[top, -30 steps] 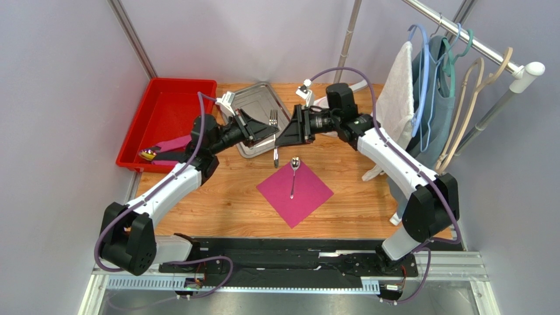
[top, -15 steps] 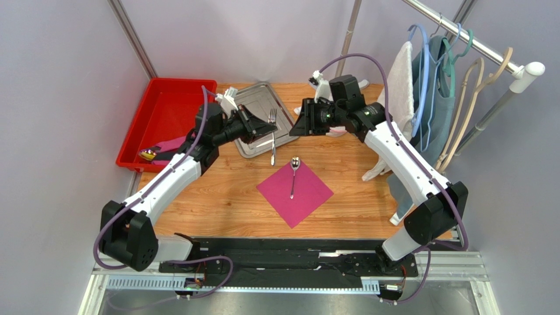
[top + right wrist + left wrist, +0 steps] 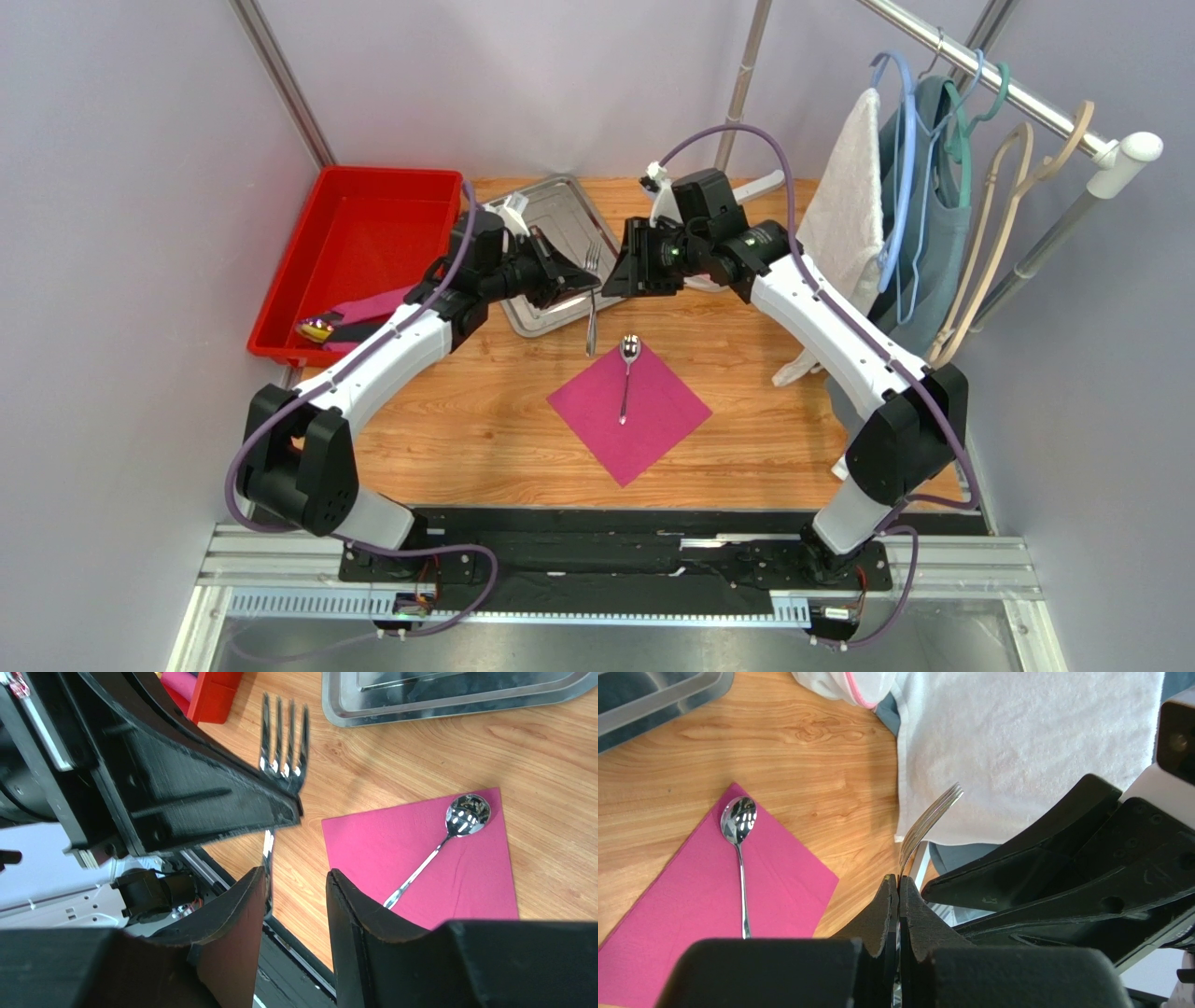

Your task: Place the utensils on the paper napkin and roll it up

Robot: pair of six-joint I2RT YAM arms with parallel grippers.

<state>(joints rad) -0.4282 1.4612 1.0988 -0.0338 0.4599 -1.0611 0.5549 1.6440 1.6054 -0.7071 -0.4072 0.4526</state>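
The magenta paper napkin (image 3: 629,406) lies on the wooden table with a silver spoon (image 3: 626,375) on it. Both also show in the left wrist view, napkin (image 3: 682,917) and spoon (image 3: 741,861), and in the right wrist view, napkin (image 3: 456,875) and spoon (image 3: 439,847). My left gripper (image 3: 578,287) is shut on a silver fork (image 3: 591,294) and holds it in the air behind the napkin, tines away from me (image 3: 933,815). My right gripper (image 3: 626,272) is open and faces the left one closely. The fork's handle (image 3: 267,855) shows by its left finger.
A steel tray (image 3: 540,210) lies behind the grippers. A red bin (image 3: 358,252) at the far left holds pink paper. A white towel (image 3: 846,196) and hangers hang on a rack at the right, whose foot (image 3: 800,371) stands on the table.
My left gripper has lowered the fork a little. My right gripper drew back, then came close to the fork again. The spoon and napkin have not moved.
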